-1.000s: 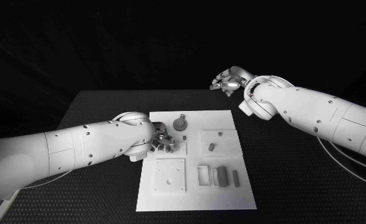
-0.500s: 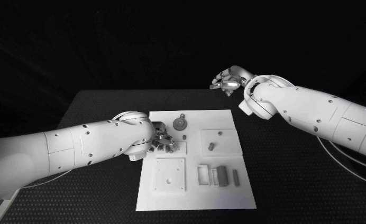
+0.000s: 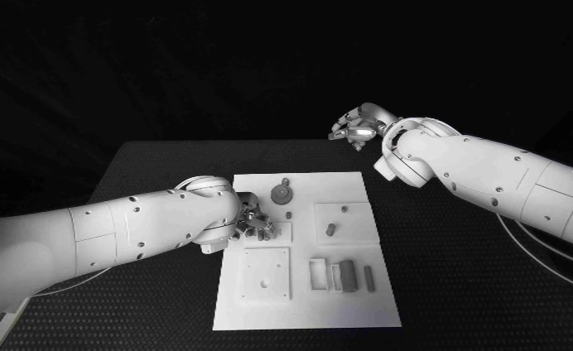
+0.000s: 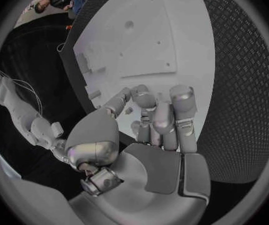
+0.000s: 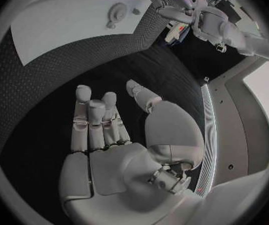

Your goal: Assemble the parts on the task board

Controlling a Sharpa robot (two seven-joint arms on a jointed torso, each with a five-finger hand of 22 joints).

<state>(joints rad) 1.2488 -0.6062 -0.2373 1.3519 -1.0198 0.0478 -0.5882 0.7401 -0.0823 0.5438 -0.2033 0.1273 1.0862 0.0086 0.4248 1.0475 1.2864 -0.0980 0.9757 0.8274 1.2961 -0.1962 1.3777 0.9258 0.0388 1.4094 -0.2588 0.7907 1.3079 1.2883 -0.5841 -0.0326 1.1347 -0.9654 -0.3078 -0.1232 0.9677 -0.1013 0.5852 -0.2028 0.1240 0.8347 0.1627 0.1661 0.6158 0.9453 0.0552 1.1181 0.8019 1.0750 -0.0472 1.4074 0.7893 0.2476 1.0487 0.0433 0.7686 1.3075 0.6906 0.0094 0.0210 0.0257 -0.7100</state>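
Note:
The white task board point(image 3: 305, 301) lies in the middle of the black table. My left hand point(image 3: 253, 225) hangs over the small square plate at the board's left edge, fingers curled down onto it. In the left wrist view the left hand point(image 4: 150, 115) brings thumb and fingers together just above the board point(image 4: 141, 40); whether a part sits between them is hidden. A grey gear point(image 3: 281, 194) and a peg point(image 3: 286, 182) stand near the board's far edge. My right hand point(image 3: 354, 127) is raised beyond the board's far right corner, its fingers point(image 5: 94, 122) straight and holding nothing.
A square plate point(image 3: 353, 231) on the board's right half carries two small pieces. Another plate point(image 3: 264, 274) with a hole lies near left, and several upright blocks point(image 3: 348, 275) stand near right. Bare black table point(image 3: 454, 285) flanks the board.
The left hand's fingers have shifted very slightly over the plate at the board's left edge. The right arm has not moved.

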